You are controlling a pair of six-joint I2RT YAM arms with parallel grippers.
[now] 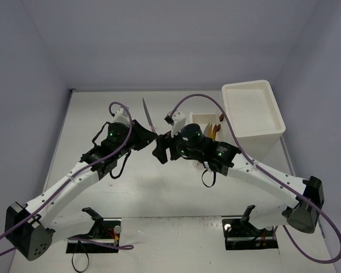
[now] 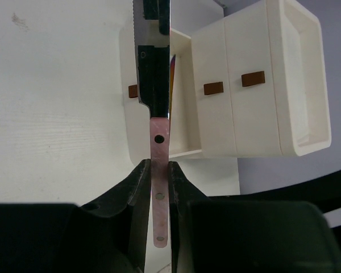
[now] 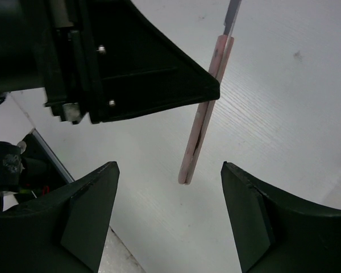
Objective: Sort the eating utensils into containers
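A knife (image 2: 159, 136) with a pink handle and a serrated silver blade is pinched by its handle in my left gripper (image 2: 158, 170), which is shut on it. In the top view the knife (image 1: 147, 112) points its blade away from the arms, held above the table by the left gripper (image 1: 152, 136). My right gripper (image 3: 167, 170) is open, and the free end of the knife handle (image 3: 200, 125) hangs between its spread fingers without touching them. The white drawer unit (image 1: 256, 114) stands at the back right with one drawer (image 1: 202, 120) pulled out.
Some utensils (image 1: 216, 129) lie in the pulled-out drawer. Two shut drawers with brown handles (image 2: 213, 88) face the left wrist camera. The two grippers sit close together at mid-table, the right gripper (image 1: 161, 151) just in front of the left one.
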